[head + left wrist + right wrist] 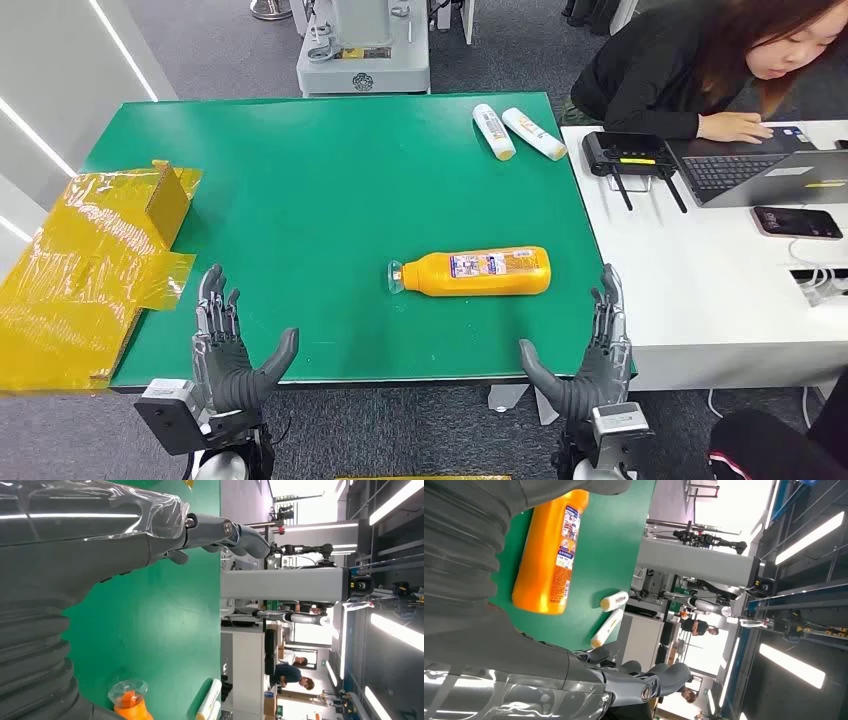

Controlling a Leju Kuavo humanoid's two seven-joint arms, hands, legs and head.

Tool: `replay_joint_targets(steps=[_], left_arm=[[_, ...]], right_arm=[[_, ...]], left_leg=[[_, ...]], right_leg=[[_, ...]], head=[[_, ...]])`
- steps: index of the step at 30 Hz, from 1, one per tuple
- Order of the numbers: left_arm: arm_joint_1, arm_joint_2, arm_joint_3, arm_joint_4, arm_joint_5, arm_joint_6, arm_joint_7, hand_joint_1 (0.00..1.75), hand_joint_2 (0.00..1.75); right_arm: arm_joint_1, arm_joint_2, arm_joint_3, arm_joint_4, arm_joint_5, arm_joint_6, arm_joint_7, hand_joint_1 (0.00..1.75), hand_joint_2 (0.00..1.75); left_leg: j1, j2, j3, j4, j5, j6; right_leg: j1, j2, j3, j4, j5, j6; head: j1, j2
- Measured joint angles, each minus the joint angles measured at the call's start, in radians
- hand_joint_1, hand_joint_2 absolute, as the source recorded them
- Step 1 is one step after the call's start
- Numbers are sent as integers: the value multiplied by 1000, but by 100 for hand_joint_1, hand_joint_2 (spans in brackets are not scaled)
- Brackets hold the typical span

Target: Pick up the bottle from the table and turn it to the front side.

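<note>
We see the orange bottle lying flat on the green bench, long axis left-right, cap pointing left. Left robot hand and right robot hand are both spread, holding nothing.

Orange bottle label printed, text too small to read

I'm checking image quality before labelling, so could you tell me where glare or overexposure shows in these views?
Head view: evenly lit, orange bottle sharp on the green table. Left wrist view: bright streaks on the left hand and its clear cover, windows blown out. Right wrist view: ceiling lights and background overexposed.
</note>
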Motion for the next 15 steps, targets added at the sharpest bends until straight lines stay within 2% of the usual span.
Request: replay_joint_targets(steps=[15], left_arm=[[-2, 0, 0, 0, -1, 3, 0, 0, 175]], right_arm=[[-1, 0, -2, 0, 0, 9, -4, 0, 175]], left_leg=[[0, 0, 0, 0, 0, 0]], right_leg=[[0, 0, 0, 0, 0, 0]], head=[[0, 0]])
